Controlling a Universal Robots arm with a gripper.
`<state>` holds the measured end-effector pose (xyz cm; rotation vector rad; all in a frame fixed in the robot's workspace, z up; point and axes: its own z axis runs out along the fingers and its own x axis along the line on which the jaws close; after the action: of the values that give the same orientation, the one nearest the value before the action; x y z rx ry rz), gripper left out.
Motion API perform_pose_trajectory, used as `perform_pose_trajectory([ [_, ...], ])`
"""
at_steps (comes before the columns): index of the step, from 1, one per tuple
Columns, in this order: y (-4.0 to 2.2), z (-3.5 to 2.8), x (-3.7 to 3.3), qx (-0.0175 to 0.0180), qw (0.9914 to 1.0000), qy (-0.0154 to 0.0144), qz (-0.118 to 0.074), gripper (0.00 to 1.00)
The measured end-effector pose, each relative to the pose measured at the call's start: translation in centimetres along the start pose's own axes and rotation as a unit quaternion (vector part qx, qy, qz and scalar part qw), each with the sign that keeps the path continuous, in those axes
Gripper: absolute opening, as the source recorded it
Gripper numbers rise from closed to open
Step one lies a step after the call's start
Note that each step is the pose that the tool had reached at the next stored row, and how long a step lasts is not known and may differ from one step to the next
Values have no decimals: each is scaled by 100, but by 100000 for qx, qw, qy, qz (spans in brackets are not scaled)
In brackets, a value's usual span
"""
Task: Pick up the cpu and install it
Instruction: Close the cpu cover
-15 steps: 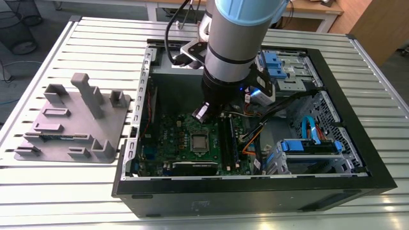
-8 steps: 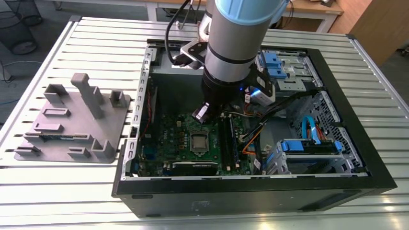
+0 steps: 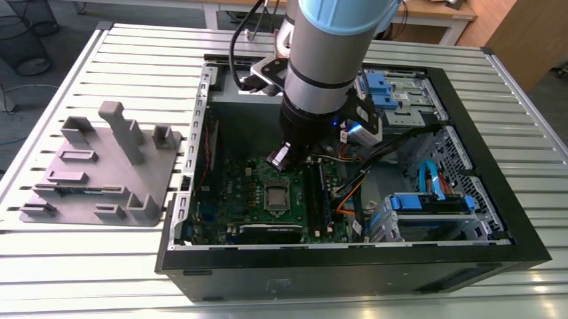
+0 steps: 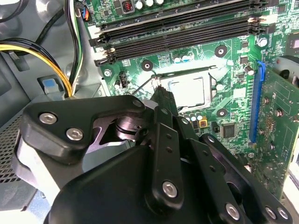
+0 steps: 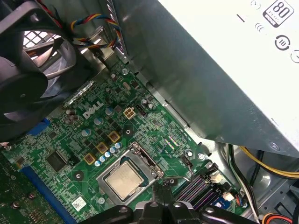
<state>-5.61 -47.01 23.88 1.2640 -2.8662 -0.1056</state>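
The cpu (image 5: 124,181) sits in its socket (image 5: 127,177) inside the computer case (image 3: 355,256) — gripper (image 4: 161,93) above, fingers pressed together, pinching nothing.

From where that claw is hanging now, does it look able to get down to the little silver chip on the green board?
Probably yes. The gripper hangs inside the open computer case close above the cpu, which sits in the socket frame. Nothing lies between them, and the memory slots stand off to one side.
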Motion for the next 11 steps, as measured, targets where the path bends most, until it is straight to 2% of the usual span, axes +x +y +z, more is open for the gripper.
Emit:
perform_pose_trajectory([
  [4, -4, 1, 10, -5, 100000, -18, -2, 11],
  [7, -4, 0, 43, -1, 100000, -5, 4, 11],
  [11, 43, 5, 101, -1, 100000, -13, 0, 11],
])
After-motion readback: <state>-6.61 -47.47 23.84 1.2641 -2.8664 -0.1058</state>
